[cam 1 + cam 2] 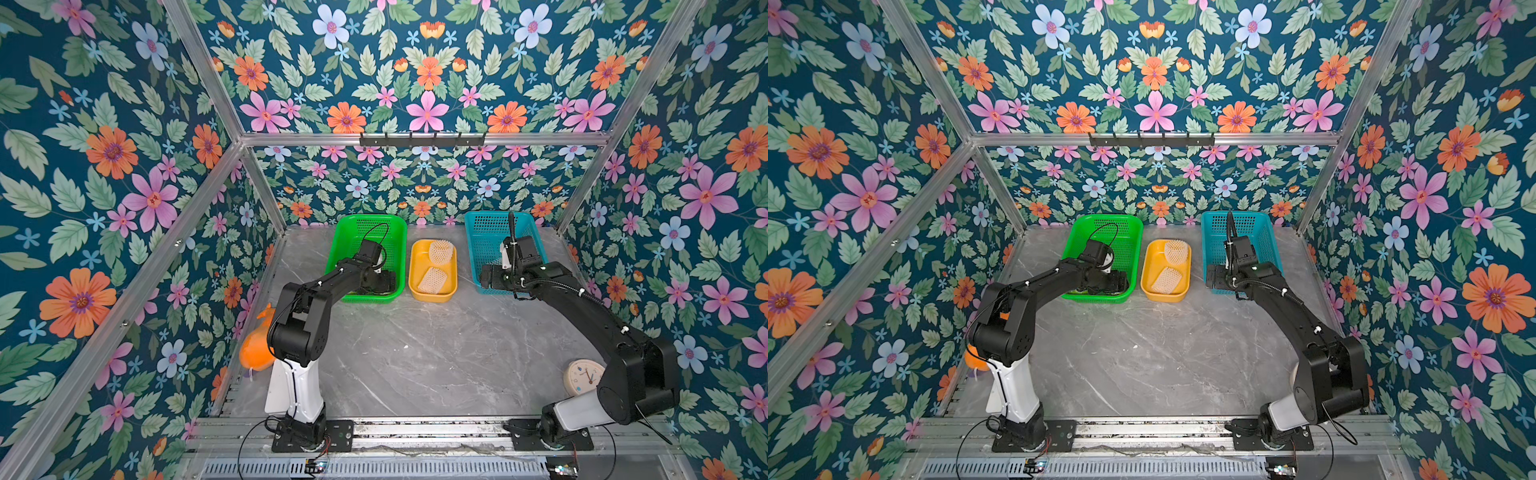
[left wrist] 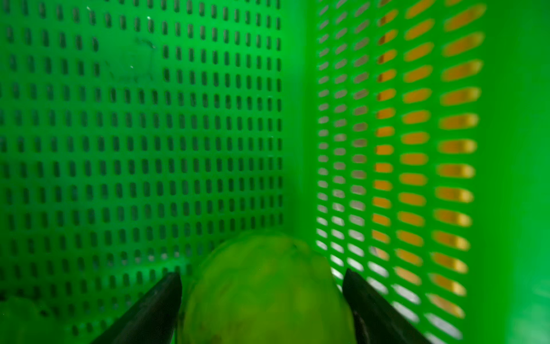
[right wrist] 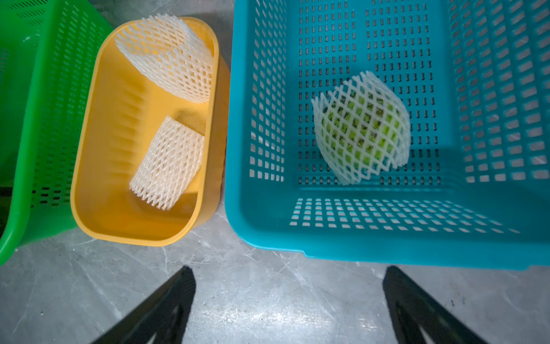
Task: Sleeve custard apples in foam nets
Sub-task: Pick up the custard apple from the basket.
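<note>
Inside the green basket (image 1: 399, 249), my left gripper (image 2: 262, 274) straddles a green custard apple (image 2: 265, 295). Its black fingers (image 2: 166, 292) lie right against the fruit's two sides; whether they press on it does not show. In the top views the arm hides this fruit. A second custard apple, wrapped in a foam net (image 3: 361, 128), lies in the blue basket (image 3: 387, 250). Two empty foam nets (image 3: 169, 56) (image 3: 168, 163) lie in the yellow tray (image 3: 98, 178). My right gripper (image 3: 288, 274) hangs open over the bare table in front of the blue basket, holding nothing.
The green basket, yellow tray (image 1: 419, 257) and blue basket (image 1: 490, 218) stand side by side along the back wall. An orange plush toy (image 1: 255, 349) lies beside the left arm's base. A small round clock (image 1: 582, 376) sits near the right arm's base. Grey marble tabletop (image 1: 415, 353) spans the front.
</note>
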`<action>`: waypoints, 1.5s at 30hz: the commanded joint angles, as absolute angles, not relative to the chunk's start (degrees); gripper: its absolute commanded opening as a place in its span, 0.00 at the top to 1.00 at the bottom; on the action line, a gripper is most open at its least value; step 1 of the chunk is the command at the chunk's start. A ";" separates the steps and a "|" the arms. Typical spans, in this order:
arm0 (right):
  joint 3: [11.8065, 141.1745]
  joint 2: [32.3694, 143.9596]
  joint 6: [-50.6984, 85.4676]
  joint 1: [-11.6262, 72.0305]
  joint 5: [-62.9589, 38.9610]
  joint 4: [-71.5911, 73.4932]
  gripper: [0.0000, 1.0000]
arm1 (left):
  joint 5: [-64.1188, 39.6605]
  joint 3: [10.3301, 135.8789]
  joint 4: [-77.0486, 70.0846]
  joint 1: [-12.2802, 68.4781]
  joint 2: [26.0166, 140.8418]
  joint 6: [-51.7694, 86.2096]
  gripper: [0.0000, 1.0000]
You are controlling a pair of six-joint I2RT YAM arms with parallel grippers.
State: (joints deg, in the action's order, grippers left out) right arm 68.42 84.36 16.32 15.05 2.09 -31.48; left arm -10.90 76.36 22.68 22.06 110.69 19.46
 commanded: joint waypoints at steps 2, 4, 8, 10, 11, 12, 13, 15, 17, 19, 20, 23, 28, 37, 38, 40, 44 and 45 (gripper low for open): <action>67.94 83.50 17.01 15.03 4.04 -30.92 0.01 | -8.06 76.22 23.55 22.43 111.18 18.54 0.17; 67.94 83.59 17.01 15.03 4.05 -30.87 0.01 | -8.03 75.96 22.92 22.54 110.98 18.72 0.21; 68.10 84.01 17.08 15.04 3.61 -30.69 0.01 | -7.68 75.83 21.20 22.50 109.85 19.41 0.25; 68.07 84.12 17.17 15.03 3.45 -30.65 0.01 | -7.07 75.89 20.28 22.55 109.05 19.60 0.27; 68.02 84.11 17.21 15.11 3.43 -30.49 0.01 | -6.42 75.94 19.82 22.54 108.63 19.68 0.28; 68.03 84.14 17.27 15.08 3.38 -30.53 0.01 | -5.80 76.02 19.48 22.50 108.24 19.69 0.29; 68.16 84.12 17.30 15.04 3.26 -30.59 0.01 | -5.17 76.03 19.02 22.50 107.65 19.69 0.30; 68.03 83.82 17.32 15.06 3.16 -30.51 0.01 | -3.82 75.64 18.07 22.51 106.35 19.77 0.31; 67.94 83.52 17.46 15.08 3.22 -30.51 0.01 | -3.08 75.33 17.57 22.50 104.79 20.01 0.32; 67.90 83.24 17.56 15.03 3.47 -30.67 0.01 | -3.33 75.02 17.42 22.52 103.16 20.17 0.32; 67.93 83.10 17.64 15.03 3.58 -30.67 0.01 | -3.50 74.69 17.26 22.51 102.05 20.21 0.32; 67.68 82.66 18.04 15.04 4.22 -30.45 0.01 | -4.75 72.91 16.51 22.72 98.48 20.72 0.33; 66.56 81.45 19.79 15.03 4.88 -29.09 0.01 | -6.62 67.51 13.19 24.52 90.65 22.99 0.33; 63.41 78.27 22.90 15.04 7.36 -27.24 0.01 | -5.42 57.68 7.43 34.49 78.86 26.42 0.33; 63.34 77.98 23.16 15.05 7.60 -27.34 0.01 | -5.23 56.52 6.77 35.91 78.37 26.59 0.33; 62.98 77.57 23.62 15.04 7.70 -27.34 0.01 | -4.59 54.81 6.08 38.72 78.09 26.80 0.33; 62.75 76.83 24.08 15.04 7.90 -27.54 0.01 | -2.26 51.74 4.84 44.64 78.91 26.93 0.32; 62.67 76.73 24.08 15.06 7.86 -27.51 0.01 | -1.89 51.01 4.16 45.93 79.27 27.17 0.31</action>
State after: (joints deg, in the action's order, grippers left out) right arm 62.85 77.17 22.57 15.03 6.57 -28.08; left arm -4.23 52.12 6.96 43.77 78.83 26.63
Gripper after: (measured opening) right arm 0.993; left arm 0.766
